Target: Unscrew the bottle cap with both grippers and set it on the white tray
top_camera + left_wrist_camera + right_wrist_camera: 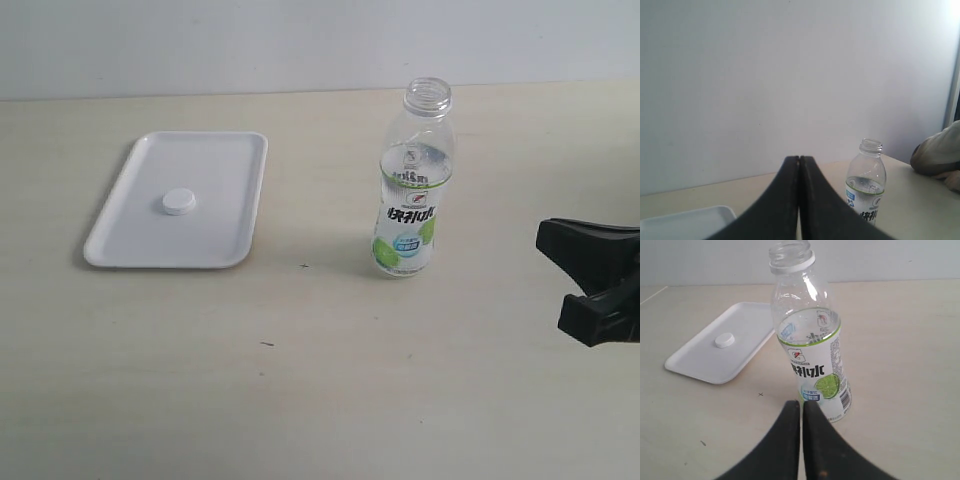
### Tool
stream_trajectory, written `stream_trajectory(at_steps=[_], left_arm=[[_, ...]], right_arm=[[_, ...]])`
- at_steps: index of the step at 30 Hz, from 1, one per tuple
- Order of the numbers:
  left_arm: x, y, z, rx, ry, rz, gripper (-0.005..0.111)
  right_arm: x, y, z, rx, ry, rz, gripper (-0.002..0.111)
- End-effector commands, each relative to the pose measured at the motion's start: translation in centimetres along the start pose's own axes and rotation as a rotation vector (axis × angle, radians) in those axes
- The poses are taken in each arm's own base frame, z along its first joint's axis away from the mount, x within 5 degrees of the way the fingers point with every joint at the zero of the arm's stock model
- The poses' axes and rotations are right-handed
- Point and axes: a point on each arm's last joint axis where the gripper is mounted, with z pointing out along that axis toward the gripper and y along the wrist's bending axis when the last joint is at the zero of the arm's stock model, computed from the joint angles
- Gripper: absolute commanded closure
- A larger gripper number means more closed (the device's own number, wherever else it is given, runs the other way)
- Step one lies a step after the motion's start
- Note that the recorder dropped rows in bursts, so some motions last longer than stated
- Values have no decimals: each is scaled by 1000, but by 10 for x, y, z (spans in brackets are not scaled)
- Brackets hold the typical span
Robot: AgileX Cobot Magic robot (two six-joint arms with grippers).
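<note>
Right tool [801, 404] closed, bottle [810, 340] ahead, well apart.

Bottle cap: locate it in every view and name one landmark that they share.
Exterior view: the bottle cap lies near the middle of the white tray, left of the bottle.
Left wrist view: not in it; only a corner of the white tray shows.
Right wrist view: the bottle cap lies on the white tray, apart from the bottle.
Shared landmark: the uncapped bottle stands in all three views.
</note>
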Motion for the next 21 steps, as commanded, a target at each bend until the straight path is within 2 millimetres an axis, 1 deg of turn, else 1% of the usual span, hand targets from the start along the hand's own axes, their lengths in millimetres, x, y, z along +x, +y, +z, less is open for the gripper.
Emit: stream_trajectory(at_steps=[1,12,14,17,19,21], left_arm=[[1,-1,-1,11,-1,-4,106],[1,-1,-1,11,-1,-4,106],[1,-1,-1,11,-1,-4,106],[1,-1,-1,11,-1,-4,106],[1,-1,-1,11,-1,-4,106],[1,-1,-1,11,-1,-4,106]], right_arm=[[0,0,0,-2,-3,5,105],[0,0,0,0,-2,4,105],[0,-1,-2,15,-4,-28,105],[-3,-5,-12,88,-27,-39,105],[-7,-8,-24,154,-85,-33,105],[-13,-9,-41,208,-182,-48,105]])
